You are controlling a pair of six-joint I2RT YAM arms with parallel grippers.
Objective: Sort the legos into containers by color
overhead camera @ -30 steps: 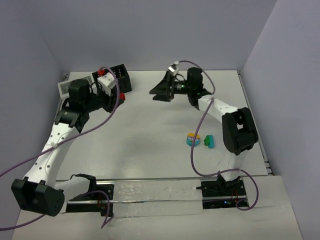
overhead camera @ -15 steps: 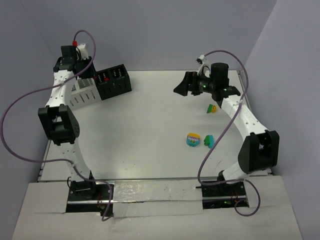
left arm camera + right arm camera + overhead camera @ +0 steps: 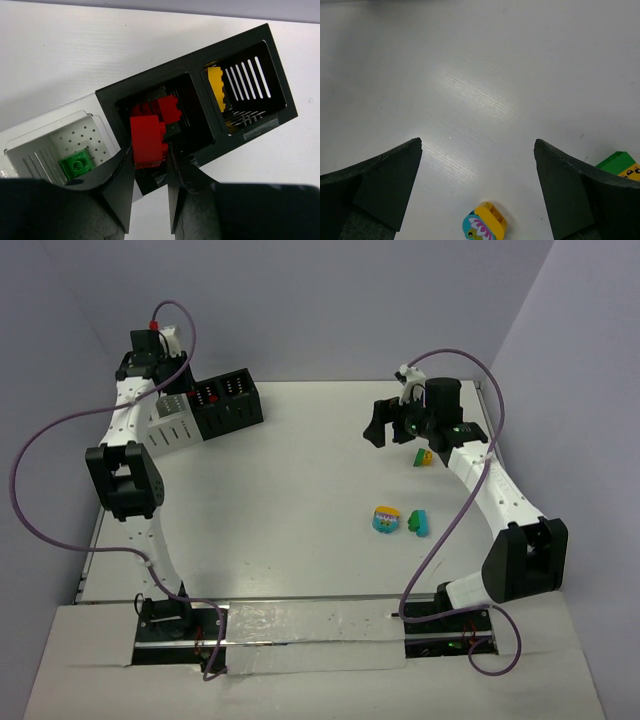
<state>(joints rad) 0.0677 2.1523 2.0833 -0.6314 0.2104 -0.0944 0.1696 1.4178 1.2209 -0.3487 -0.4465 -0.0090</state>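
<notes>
Far left: white container (image 3: 50,120) holds 1 green brick (image 3: 76,162). The left fingers (image 3: 117,185) are clamped on a red brick (image 3: 146,137) over the black container (image 3: 150,79), at its left compartment. The brick's long axis runs along the fingers, studs apparently facing right. A yellow brick (image 3: 215,87) lies in the right compartment. The right fingers (image 3: 385,180) are wide apart above the surface (image 3: 480,75), with the cyan-and-yellow piece (image 3: 485,224) lying between them.

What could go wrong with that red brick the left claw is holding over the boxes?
The left gripper holds the red brick near the edge of the black container, beside the white container. Released off-centre, it might catch the rim or join the green brick. The red bricks already inside could also make it bounce out.
</notes>
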